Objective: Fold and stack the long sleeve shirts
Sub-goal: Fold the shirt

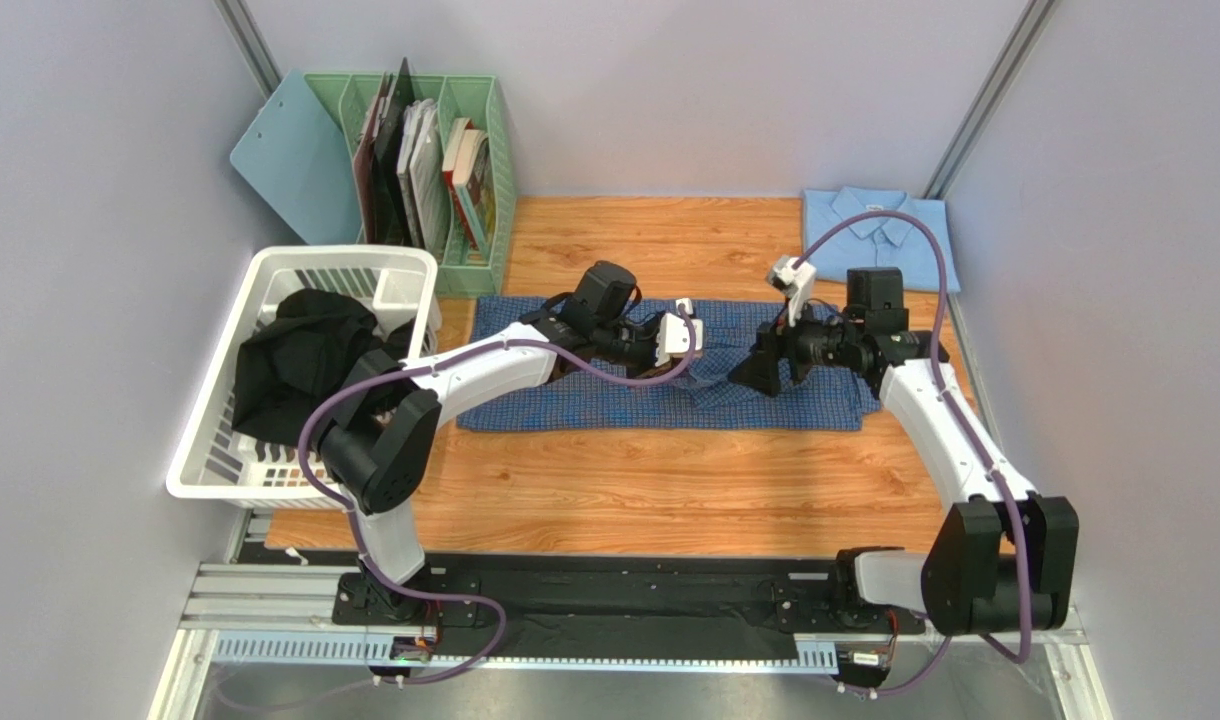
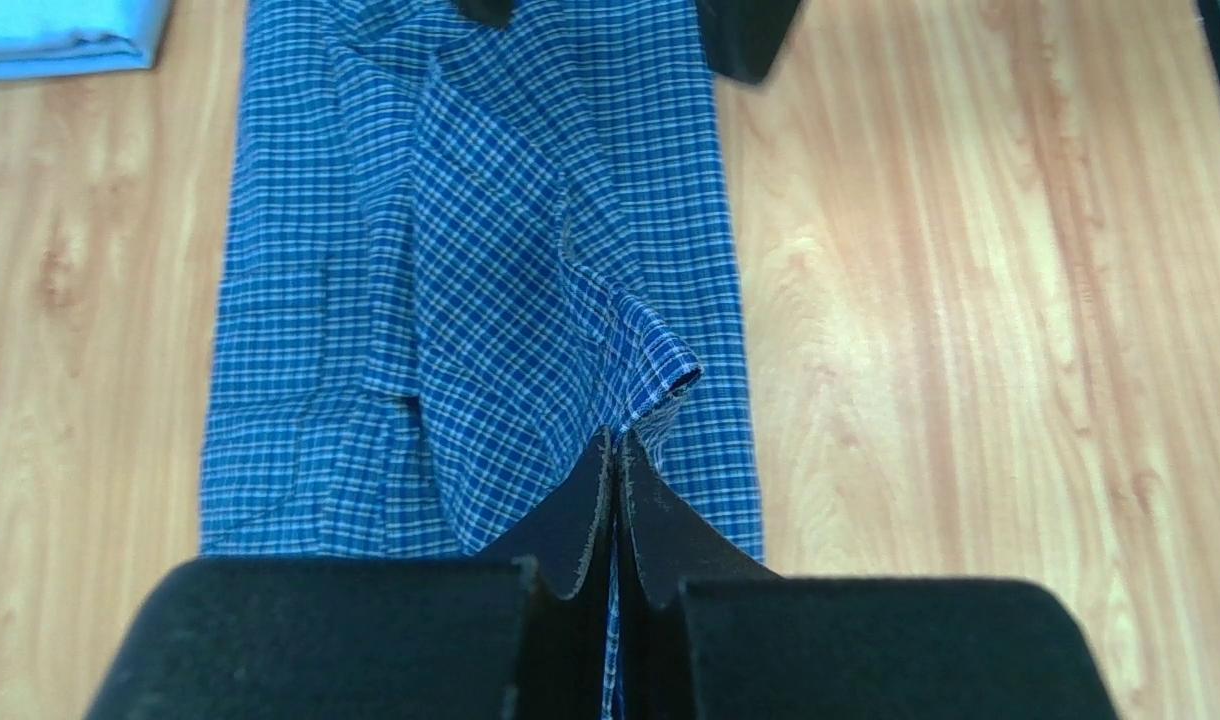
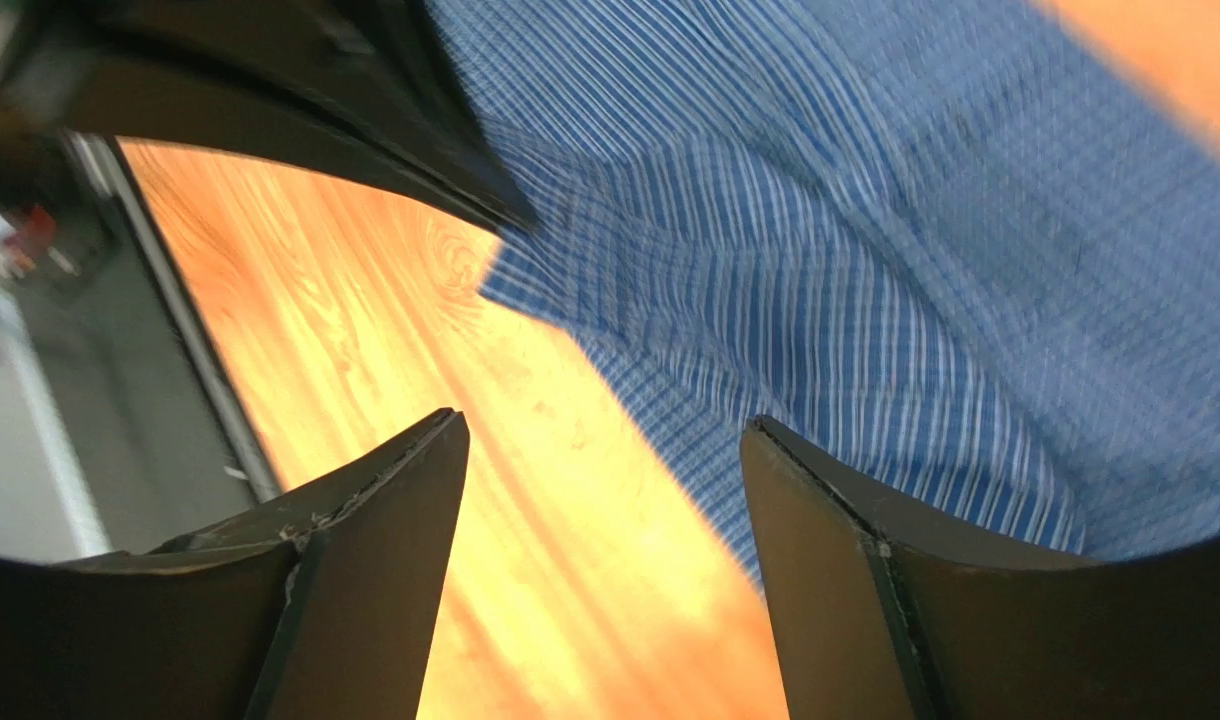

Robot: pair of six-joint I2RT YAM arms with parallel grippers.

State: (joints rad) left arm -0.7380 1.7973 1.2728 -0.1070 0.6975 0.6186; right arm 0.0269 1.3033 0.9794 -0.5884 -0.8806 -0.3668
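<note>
Closed tight, my left hand [image 2: 616,458] pinched a raised fold of the checked shirt [image 2: 481,225], spread across the middle of the worktop [image 2: 947,300]. My right hand [image 3: 601,428] hung open above its edge, empty. The pale shirt [image 1: 876,225] lay folded far right.
</note>
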